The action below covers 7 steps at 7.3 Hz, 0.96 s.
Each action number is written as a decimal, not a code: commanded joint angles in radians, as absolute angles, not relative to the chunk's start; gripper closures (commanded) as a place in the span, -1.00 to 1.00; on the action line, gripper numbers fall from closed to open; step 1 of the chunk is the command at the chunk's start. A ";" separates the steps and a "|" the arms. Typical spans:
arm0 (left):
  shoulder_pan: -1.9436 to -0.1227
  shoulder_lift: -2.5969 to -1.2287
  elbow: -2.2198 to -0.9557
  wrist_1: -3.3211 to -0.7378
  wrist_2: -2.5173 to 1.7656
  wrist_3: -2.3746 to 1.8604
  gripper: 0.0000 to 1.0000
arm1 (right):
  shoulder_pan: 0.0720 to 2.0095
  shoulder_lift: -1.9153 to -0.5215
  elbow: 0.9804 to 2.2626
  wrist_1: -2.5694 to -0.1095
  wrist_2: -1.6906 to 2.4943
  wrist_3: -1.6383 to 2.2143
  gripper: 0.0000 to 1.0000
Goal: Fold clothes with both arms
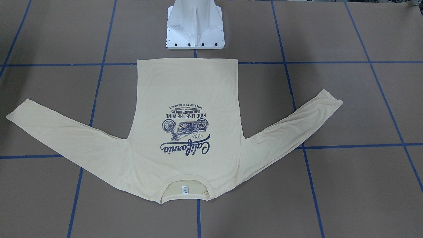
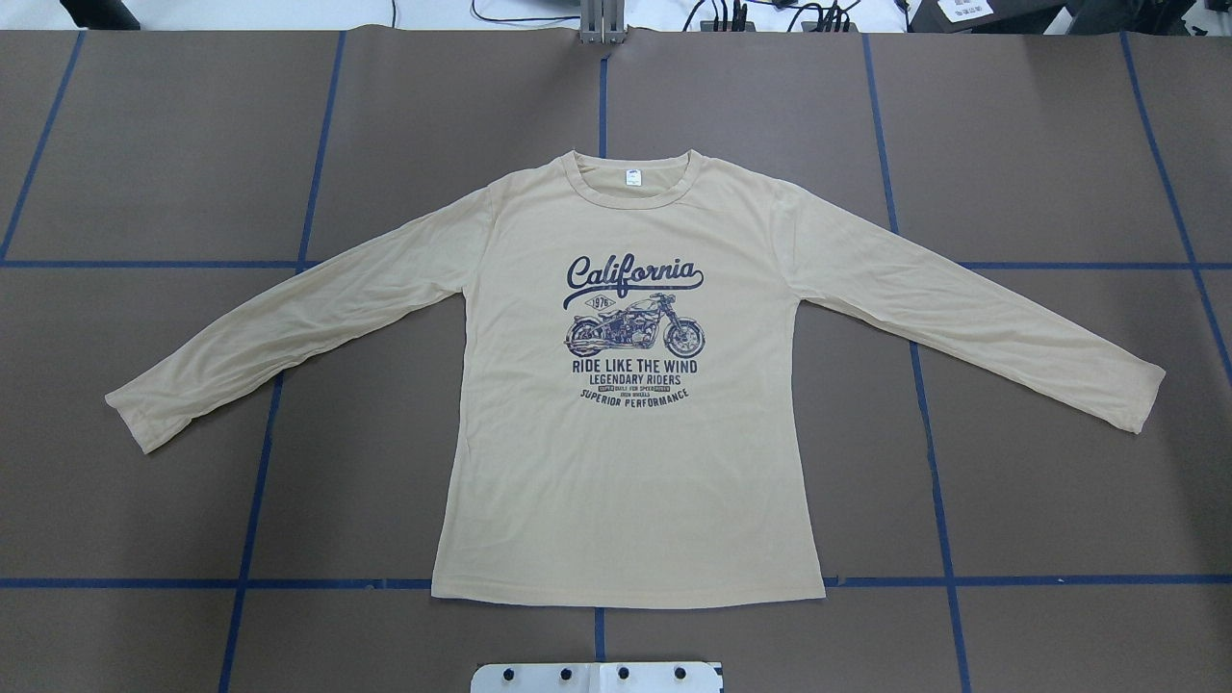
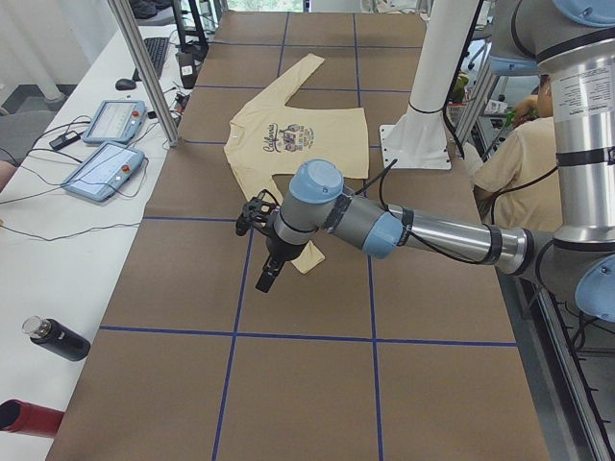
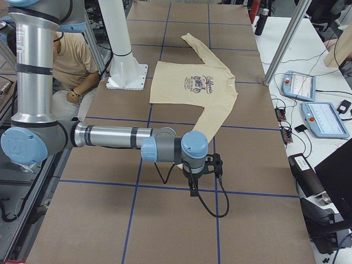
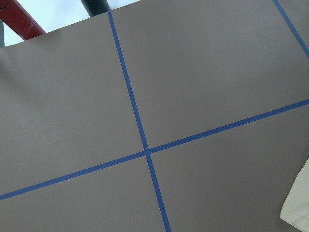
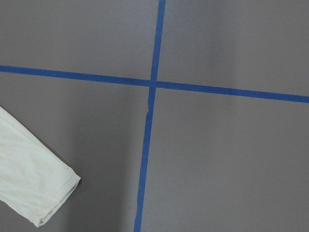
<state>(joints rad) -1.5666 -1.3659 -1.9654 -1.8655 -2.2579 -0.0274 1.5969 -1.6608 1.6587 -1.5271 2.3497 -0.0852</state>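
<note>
The pale cream-yellow long-sleeved shirt [image 2: 626, 462] lies flat and face up on the brown table, sleeves spread out, navy "California" motorcycle print up; it also shows in the front view [image 1: 185, 92]. Neither arm shows in the overhead or front view. In the left side view my left gripper [image 3: 263, 273] hangs over the table by the near sleeve cuff [image 3: 307, 257]. In the right side view my right gripper [image 4: 193, 187] hangs just past the other cuff. I cannot tell whether either is open or shut. Cuff ends show in the left wrist view [image 5: 299, 208] and right wrist view [image 6: 34, 188].
The white pedestal base [image 1: 195, 26] stands just behind the shirt's hem. Blue tape lines [image 2: 260, 452] grid the table. Teach pendants [image 3: 104, 168], a black bottle [image 3: 58, 338] and a metal post [image 3: 144, 67] line the operators' side. A person [image 4: 71, 60] sits behind the robot.
</note>
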 commanded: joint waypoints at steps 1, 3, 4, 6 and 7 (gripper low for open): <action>-1.565 -1.364 -1.965 -1.867 -2.256 -0.031 -1.00 | 1.597 -1.661 1.661 -1.526 2.352 -0.084 -1.00; -1.565 -1.364 -1.964 -1.867 -2.258 -0.028 -1.00 | 1.597 -1.666 1.661 -1.528 2.353 -0.084 -1.00; -1.565 -1.362 -1.963 -1.867 -2.258 -0.028 -1.00 | 1.595 -1.669 1.660 -1.528 2.355 -0.084 -1.00; -1.565 -1.362 -1.959 -1.865 -2.258 -0.032 -1.00 | 1.595 -1.669 1.661 -1.528 2.356 -0.081 -1.00; -1.565 -1.362 -1.956 -1.867 -2.260 -0.032 -1.00 | 1.591 -1.669 1.660 -1.528 2.359 -0.081 -1.00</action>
<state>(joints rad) -1.5647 -1.3622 -1.9594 -1.8663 -2.2580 -0.0309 1.5938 -1.6687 1.6609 -1.5278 2.3567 -0.0821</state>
